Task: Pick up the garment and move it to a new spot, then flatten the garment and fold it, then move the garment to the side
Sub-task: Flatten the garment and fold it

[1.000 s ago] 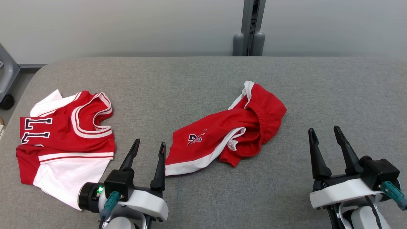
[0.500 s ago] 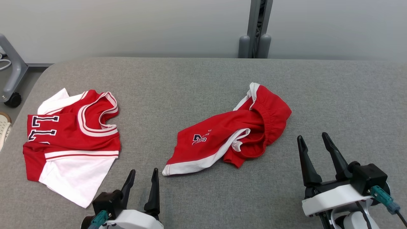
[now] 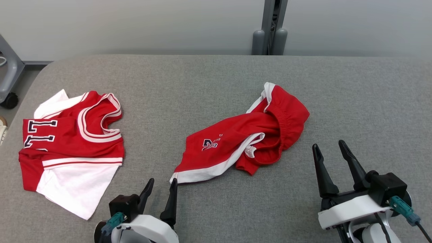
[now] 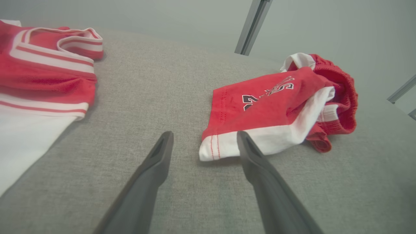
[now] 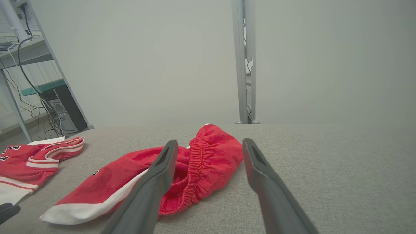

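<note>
On the left side of the gray table (image 3: 209, 77), your jersey (image 3: 71, 148) lies folded, with the red part on top of the white part and part of the lettering showing. It looks like it was put there to be out of the way, so I think its job is almost done. The red shorts (image 3: 243, 138) lie bunched up in the middle. Your left gripper (image 3: 162, 181) is low and close to you, jaws wide apart, holding nothing. One finger is just beside the shorts' white hem; I cannot tell if it touches. Your right gripper (image 3: 328, 144) is near the shorts on their right, jaws wide apart and empty.
</note>
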You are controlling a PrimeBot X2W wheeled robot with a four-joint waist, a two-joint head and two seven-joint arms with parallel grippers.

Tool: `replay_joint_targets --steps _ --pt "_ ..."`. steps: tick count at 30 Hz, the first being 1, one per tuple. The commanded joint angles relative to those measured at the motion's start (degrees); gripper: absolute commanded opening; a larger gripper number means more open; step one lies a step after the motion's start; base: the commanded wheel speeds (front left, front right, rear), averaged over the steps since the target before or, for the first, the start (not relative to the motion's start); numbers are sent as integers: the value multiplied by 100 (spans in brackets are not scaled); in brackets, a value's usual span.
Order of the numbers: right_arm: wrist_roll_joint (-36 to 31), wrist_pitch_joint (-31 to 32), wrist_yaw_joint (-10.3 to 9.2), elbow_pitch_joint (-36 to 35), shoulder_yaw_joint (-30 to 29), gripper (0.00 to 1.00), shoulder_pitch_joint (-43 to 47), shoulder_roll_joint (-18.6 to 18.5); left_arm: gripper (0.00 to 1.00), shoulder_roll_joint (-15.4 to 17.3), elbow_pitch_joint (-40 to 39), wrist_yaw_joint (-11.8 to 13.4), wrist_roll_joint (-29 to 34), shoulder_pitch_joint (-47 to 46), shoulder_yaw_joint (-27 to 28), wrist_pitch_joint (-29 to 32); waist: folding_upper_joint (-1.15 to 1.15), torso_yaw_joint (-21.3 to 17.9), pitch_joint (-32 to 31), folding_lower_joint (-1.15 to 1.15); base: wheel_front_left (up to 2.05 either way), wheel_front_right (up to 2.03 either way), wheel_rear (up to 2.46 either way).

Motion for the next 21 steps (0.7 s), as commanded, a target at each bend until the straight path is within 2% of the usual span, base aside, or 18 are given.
replay_joint_targets --steps 1,6,13,21 --pt "-34 -20 2 12 -2 100 -68 -37 100 26 134 -55 -69 -182 -33 -13 0 -48 68 0 0 0 0" --pt "-64 -20 2 15 15 100 -144 -37 100 30 720 -181 -500 -544 -203 -13 0 -137 219 0 0 0 0" --pt "-52 -20 2 8 16 100 -193 -36 100 28 1265 -233 -1238 -900 -393 -13 0 -209 338 0 0 0 0" --pt "-47 -20 2 7 6 100 -238 -37 100 28 1535 -287 -1465 -1139 -618 -12 0 -228 396 0 0 0 0"
